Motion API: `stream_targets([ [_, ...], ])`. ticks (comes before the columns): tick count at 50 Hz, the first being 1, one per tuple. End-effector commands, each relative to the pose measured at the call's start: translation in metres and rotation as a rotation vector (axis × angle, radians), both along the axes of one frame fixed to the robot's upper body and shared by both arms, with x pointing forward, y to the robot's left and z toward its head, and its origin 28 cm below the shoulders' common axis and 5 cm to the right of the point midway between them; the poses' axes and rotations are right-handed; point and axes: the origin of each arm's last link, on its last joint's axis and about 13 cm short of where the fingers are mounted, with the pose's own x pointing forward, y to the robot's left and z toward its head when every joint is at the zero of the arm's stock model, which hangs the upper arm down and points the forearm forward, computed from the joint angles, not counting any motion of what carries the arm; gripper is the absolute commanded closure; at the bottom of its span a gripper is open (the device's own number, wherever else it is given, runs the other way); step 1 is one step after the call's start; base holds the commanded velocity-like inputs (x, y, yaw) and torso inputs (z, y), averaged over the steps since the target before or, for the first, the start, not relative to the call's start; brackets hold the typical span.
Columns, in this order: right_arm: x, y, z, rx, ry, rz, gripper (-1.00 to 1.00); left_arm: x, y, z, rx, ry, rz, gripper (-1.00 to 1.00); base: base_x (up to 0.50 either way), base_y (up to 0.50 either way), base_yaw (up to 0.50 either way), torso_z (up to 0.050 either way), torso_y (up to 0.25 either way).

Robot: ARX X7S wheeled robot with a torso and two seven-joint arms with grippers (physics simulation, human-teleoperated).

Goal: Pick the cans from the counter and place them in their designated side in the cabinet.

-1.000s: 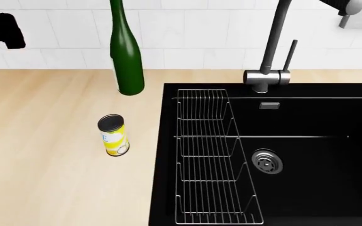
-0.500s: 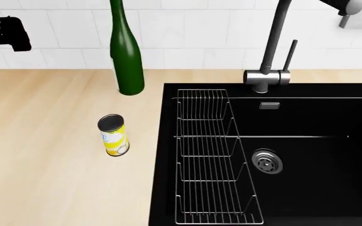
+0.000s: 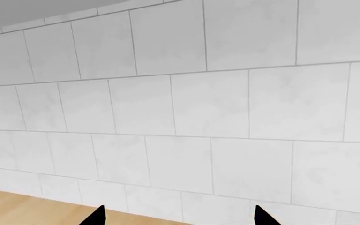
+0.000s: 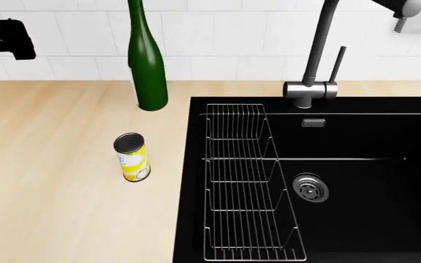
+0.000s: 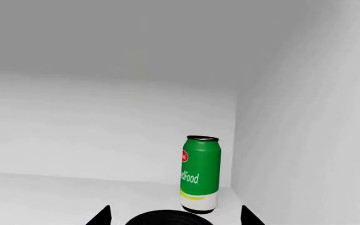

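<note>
One of the cans, yellow and white with a dark silver lid, stands upright on the beige counter, left of the black sink. My left gripper hangs high at the far left, well away from that can. In the left wrist view it is open, facing the tiled wall with nothing between its fingertips. My right gripper is open inside a white cabinet. A dark round shape, cut off by the frame edge, lies between its spread fingertips without touching them. No red and yellow can is in view.
A tall green bottle stands at the back of the counter, beyond the can. The sink holds a wire rack, with a grey tap behind it. A green can stands in the cabinet's far corner.
My left gripper shifted slightly to the right a second ago and has held still since. The can and bottle have not moved.
</note>
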Motion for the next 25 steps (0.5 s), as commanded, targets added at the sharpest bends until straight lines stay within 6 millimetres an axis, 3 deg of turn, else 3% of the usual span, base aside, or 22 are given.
stream_targets([
  [1, -0.0002, -0.0001, 0.0003, -0.001, -0.001, 0.0, -1.0, -0.0005, -0.0001, -0.0004, 0.0, -0.003, -0.001, -1.0, 0.0, 0.0, 0.0, 0.0, 0.0],
  [16, -0.0002, -0.0001, 0.0003, -0.001, -0.001, 0.0, -1.0, 0.0005, -0.0014, 0.0009, 0.002, -0.004, -0.007, -1.0, 0.0, 0.0, 0.0, 0.0, 0.0],
  [25, -0.0002, -0.0001, 0.0003, -0.001, -0.001, 0.0, -1.0, -0.0003, -0.001, 0.0012, -0.001, -0.007, -0.008, -1.0, -0.45, 0.0, 0.0, 0.002, 0.001],
])
